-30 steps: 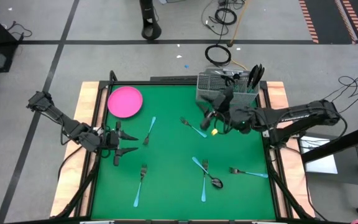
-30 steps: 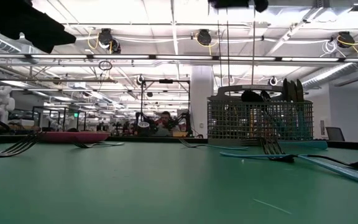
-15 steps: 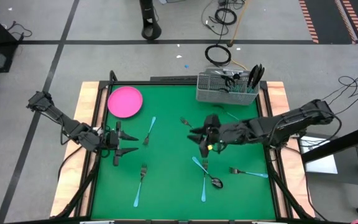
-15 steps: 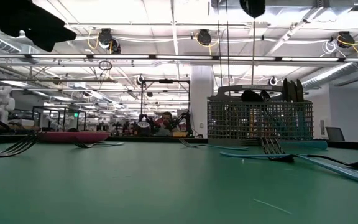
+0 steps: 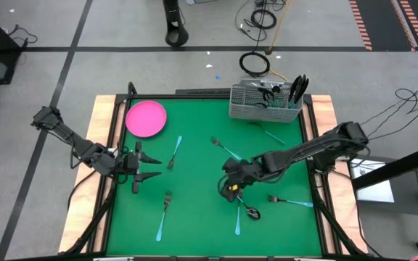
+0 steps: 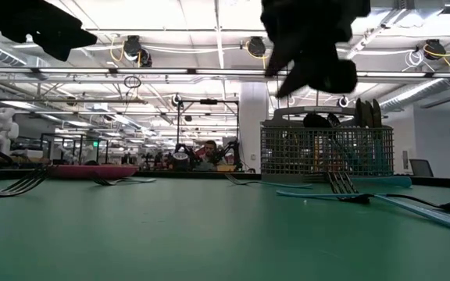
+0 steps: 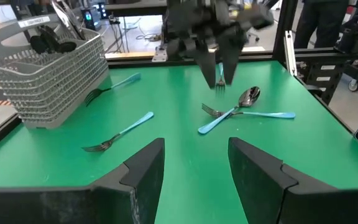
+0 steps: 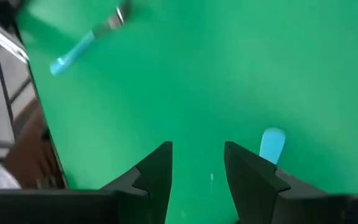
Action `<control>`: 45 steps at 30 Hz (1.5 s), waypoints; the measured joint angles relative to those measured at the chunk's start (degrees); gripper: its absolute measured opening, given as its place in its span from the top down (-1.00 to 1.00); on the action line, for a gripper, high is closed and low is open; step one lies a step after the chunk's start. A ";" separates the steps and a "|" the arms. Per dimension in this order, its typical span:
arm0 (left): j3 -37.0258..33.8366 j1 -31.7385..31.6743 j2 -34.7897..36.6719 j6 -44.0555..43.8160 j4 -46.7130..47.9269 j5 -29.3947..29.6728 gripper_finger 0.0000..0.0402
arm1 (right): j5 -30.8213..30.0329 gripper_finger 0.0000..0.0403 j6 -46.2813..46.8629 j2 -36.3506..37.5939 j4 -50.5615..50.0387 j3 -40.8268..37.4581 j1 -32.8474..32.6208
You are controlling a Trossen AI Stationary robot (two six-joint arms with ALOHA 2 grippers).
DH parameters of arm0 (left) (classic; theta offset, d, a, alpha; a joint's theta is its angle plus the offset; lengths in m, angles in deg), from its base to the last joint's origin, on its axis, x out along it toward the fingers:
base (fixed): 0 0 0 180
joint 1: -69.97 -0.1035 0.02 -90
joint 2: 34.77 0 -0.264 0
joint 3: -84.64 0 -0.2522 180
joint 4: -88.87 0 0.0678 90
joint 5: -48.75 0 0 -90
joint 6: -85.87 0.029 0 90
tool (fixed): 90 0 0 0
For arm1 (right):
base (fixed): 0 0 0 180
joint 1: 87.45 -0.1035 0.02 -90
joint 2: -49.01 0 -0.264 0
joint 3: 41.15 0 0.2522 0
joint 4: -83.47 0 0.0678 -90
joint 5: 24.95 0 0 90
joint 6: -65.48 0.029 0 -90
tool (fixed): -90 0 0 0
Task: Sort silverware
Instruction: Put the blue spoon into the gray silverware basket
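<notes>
Right end effector [image 5: 231, 186] hangs over the middle of the green worktop [image 5: 194, 181] in the high view, above one end of a small cluster of silverware [image 5: 244, 206]; left end effector [image 5: 141, 169] waits near the worktop's left edge with its fingers apart. At the far edge stands a wire-mesh caddy [image 5: 264, 104] holding several dark utensils upright, too tightly bunched to count, and a round pink plate [image 5: 146, 118] sits in the far left corner. Seven loose pieces lie on the green: six blue-handled forks and one spoon. From the low view, the right arm shows as a dark mass overhead in front of the caddy, the plate lies far off to the side, and fork tines rest along the worktop. In the left wrist view, that end effector's fingers stand apart with nothing between them; beyond them are the caddy with its dark utensils, three separate forks, and the spoon crossed with a fork. In the right wrist view, its fingers are apart and empty, with a blue handle tip [image 8: 272, 144] just beside one finger and another fork farther away.
</notes>
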 joint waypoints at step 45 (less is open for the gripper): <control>0.00 0.00 -0.02 -0.66 -0.95 -2.36 0.10 | -0.93 0.33 2.42 -20.48 -33.61 17.37 -10.71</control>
